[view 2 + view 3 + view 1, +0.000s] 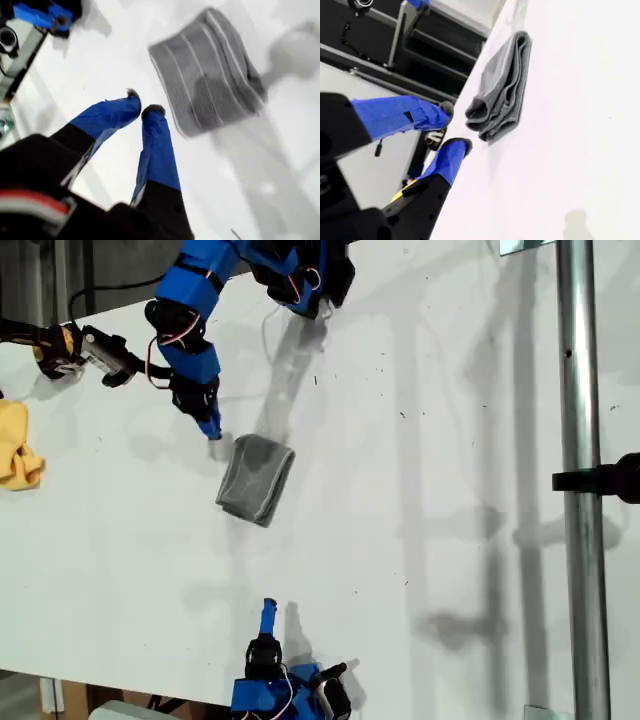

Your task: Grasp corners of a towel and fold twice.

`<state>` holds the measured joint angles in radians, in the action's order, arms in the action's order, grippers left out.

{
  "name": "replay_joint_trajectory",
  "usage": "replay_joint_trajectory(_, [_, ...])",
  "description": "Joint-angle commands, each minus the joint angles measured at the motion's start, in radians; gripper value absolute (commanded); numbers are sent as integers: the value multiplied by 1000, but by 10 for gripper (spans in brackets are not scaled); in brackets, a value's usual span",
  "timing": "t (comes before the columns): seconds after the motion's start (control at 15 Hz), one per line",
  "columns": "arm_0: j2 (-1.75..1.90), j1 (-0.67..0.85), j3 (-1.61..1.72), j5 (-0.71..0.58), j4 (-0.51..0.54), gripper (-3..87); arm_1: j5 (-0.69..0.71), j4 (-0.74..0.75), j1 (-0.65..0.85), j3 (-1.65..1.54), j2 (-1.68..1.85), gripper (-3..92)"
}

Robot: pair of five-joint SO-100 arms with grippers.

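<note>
The grey striped towel (256, 480) lies folded into a small thick rectangle near the middle of the white table (420, 470). Its pale stripes show in the first wrist view (210, 75), and its stacked folded edges face the second wrist view (500, 90). My first gripper (212, 428) (142, 102) hovers just off the towel's far corner on the exterior view's left, its tips nearly touching and holding nothing. My second gripper (268, 614) (454, 126) sits low by the near table edge, well short of the towel, with its fingers slightly apart and empty.
A plain yellow cloth (18, 445) lies at the exterior view's left edge. A black and yellow device (75, 348) sits at the far left of that view. A vertical metal pole (580, 440) with a black clamp (610, 478) runs down its right side.
</note>
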<state>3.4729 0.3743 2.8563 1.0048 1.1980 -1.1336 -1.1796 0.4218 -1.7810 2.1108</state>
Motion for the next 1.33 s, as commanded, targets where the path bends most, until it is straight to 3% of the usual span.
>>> replay_joint_trajectory(0.0, [6, -29, 26, 5, -41, 72, -75, -78, -66, -302, 385, -2])
replay_joint_trajectory(0.07, [6, -60, 52, -41, -92, 73, -143, -98, -101, -476, 554, -2])
replay_joint_trajectory(0.2, [6, -69, 97, 5, -130, 75, -281, -115, -189, -795, 914, -2])
replay_joint_trajectory(0.33, [6, -103, 143, -15, -189, 85, -379, -224, -241, -982, 1186, -2])
replay_joint_trajectory(0.4, [6, -110, 170, -9, -216, 85, -388, -238, -245, -1023, 1173, -2])
replay_joint_trajectory(0.53, [6, -123, 264, 129, -235, 74, -468, -229, -244, -1123, 1181, 32])
replay_joint_trajectory(0.67, [3, -129, 264, 227, -74, 79, -500, -221, -279, -1126, 1177, 119])
replay_joint_trajectory(0.73, [3, -137, 264, 314, -38, 72, -489, -222, -279, -1126, 1177, 119])
replay_joint_trajectory(0.87, [0, -120, 264, 627, 94, 71, -359, -247, -267, -1121, 1177, 119])
replay_joint_trajectory(0.93, [0, -126, 264, 495, 94, 73, -359, -247, -268, -1120, 1177, 119])
replay_joint_trajectory(1.07, [2, -133, 264, -72, 87, 70, -359, -247, -272, -1120, 1177, 119])
replay_joint_trajectory(1.27, [2, -129, 264, -54, 91, 70, -359, -247, -272, -1120, 1177, 119])
